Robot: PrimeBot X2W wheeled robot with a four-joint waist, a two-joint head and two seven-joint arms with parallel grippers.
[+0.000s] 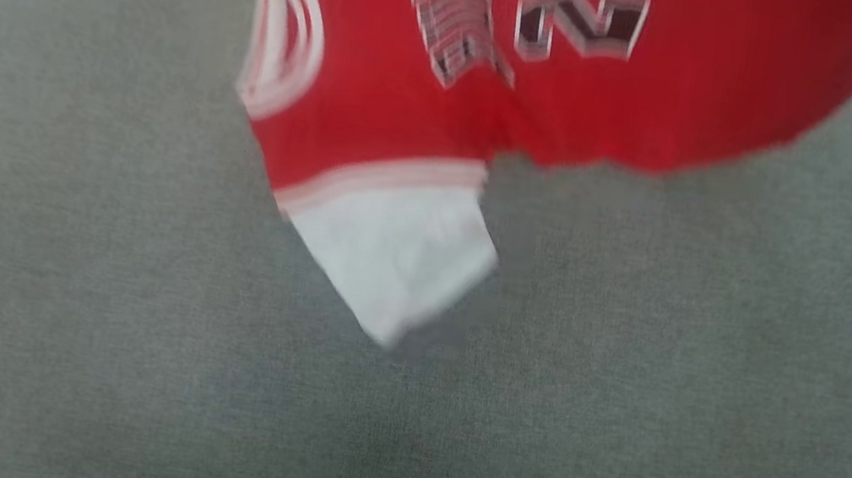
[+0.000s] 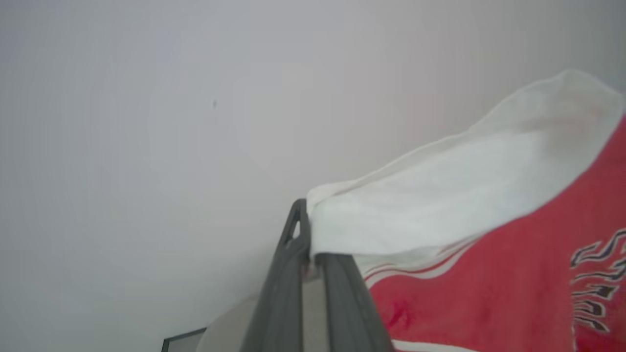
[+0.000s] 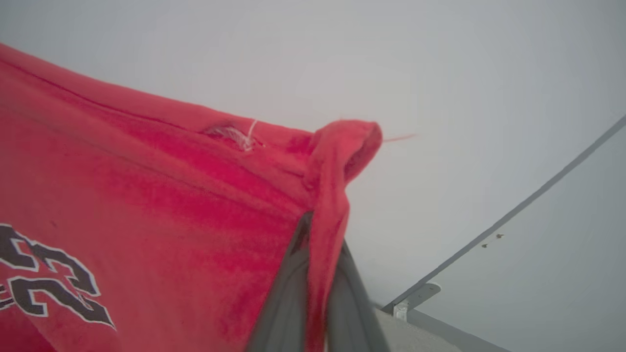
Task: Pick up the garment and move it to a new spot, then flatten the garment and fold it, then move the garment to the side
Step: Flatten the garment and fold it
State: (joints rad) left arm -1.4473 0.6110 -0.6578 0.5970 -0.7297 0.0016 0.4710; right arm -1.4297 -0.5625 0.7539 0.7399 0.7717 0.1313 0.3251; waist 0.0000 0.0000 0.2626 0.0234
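Here, a red shirt (image 1: 570, 82) hangs aloft.
Its white sleeve (image 2: 440, 205) is pinched in the left tool (image 2: 310, 244), a red edge in the right tool (image 3: 320, 239), above the grey bench's (image 1: 624, 390) far side.

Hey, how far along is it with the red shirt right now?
Pickup looks done: the left pincer is shut on the white sleeve of the garment, and the right pincer on a red edge. In hand: it hangs stretched between them above the grey surface. Left: laying it down, flattening, folding, moving it aside.
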